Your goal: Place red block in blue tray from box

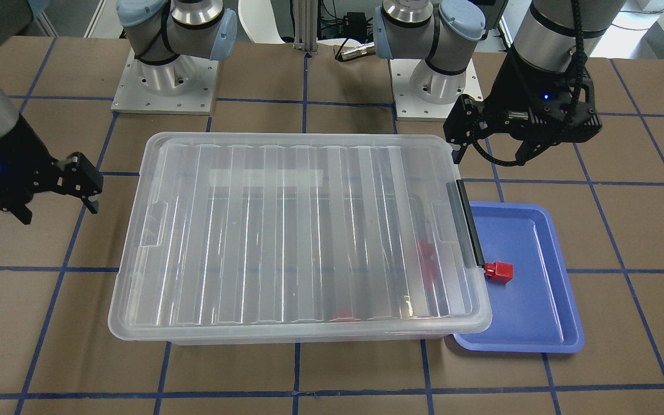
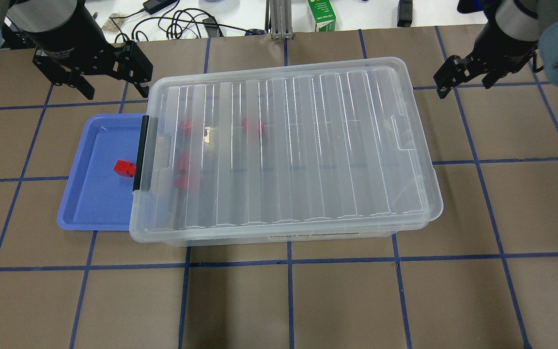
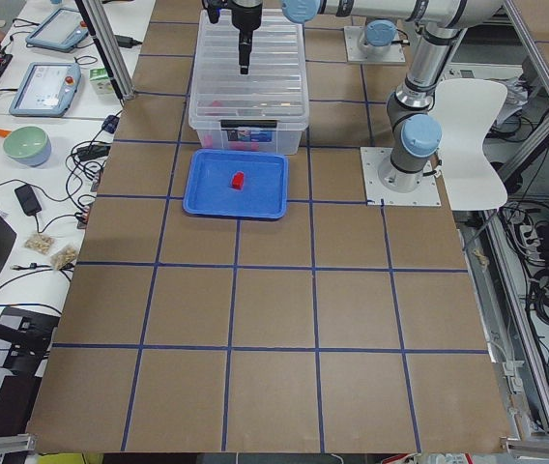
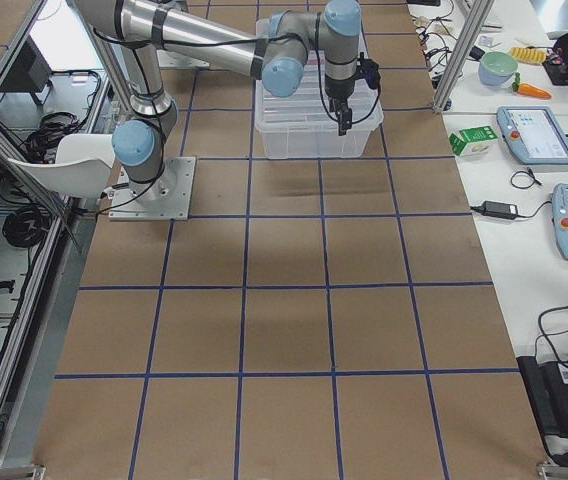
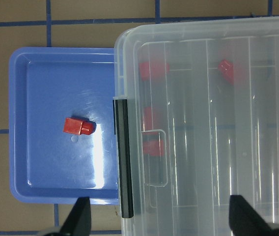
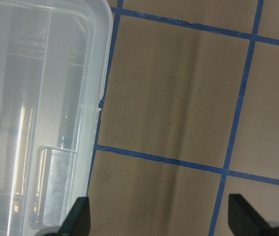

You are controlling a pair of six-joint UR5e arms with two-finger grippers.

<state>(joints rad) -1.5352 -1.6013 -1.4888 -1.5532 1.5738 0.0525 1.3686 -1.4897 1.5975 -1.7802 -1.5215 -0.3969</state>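
One red block lies in the blue tray, close to the box's black latch bar. It also shows in the left wrist view and the front view. The clear box has its ribbed lid on, and several more red blocks show blurred through it. The box overlaps the tray's edge. My left gripper is open and empty, high above the box's latch end. My right gripper is open and empty, beyond the box's other short side.
The two arm bases stand on the robot's side of the box. A green carton and cables lie past the table's far edge. Brown table with blue tape lines stretches in front of the box.
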